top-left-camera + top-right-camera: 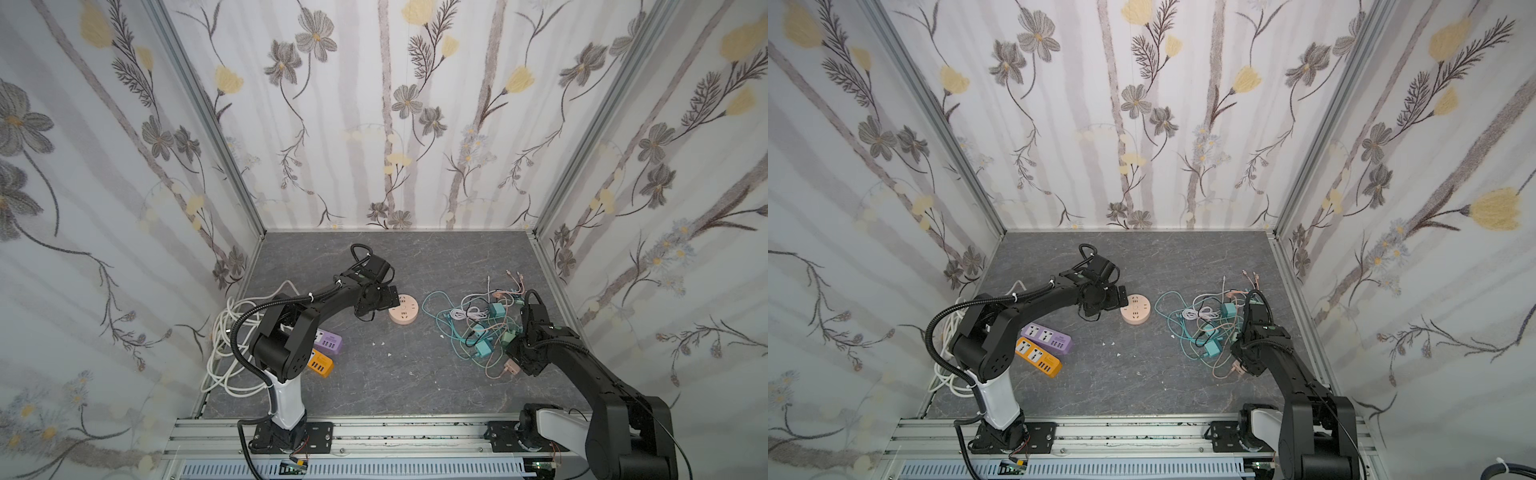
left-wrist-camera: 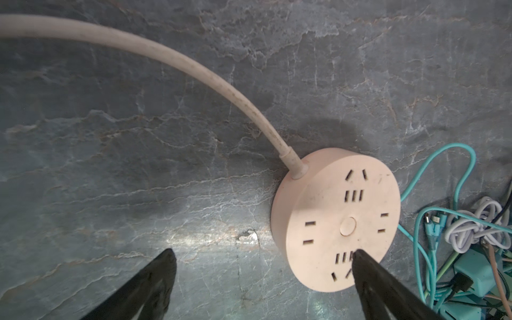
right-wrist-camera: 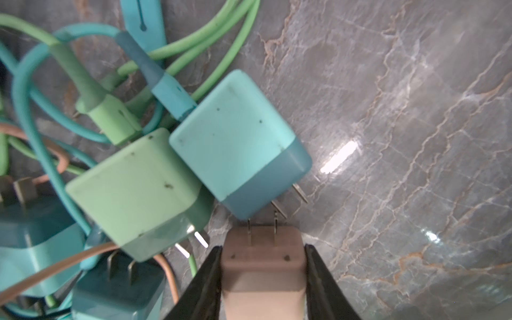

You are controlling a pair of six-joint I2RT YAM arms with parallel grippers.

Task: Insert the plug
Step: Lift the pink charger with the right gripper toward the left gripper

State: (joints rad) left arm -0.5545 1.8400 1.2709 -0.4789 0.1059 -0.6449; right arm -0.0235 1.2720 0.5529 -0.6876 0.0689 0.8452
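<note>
Far left there's a coil of white cable (image 1: 226,345) piled against the wall, and next to it a purple power strip (image 1: 329,343) and an orange power strip (image 1: 321,364) lying side by side, partly under the left arm. The left gripper (image 2: 263,253) is spread as wide as it goes with nothing in it. One finger (image 2: 371,277) sits over the face of the round pink socket (image 2: 336,219) and the other is over bare table (image 2: 110,166), but I can't tell if it actually touches. The socket lies flat around mid-table in both top views (image 1: 404,314), with its thick cord running off toward the left arm. Right of that is a tangle of charger cables (image 1: 469,328). In the right wrist view, a green charger (image 3: 135,188) and a teal charger (image 3: 238,138) are jammed together. The right gripper (image 3: 263,263) is clamped onto the pink plug (image 3: 263,282), with a finger pressed on each side, at the near edge of the tangle (image 1: 511,368). Its prongs point at the teal charger. Can't say whether it's off the table.
</note>
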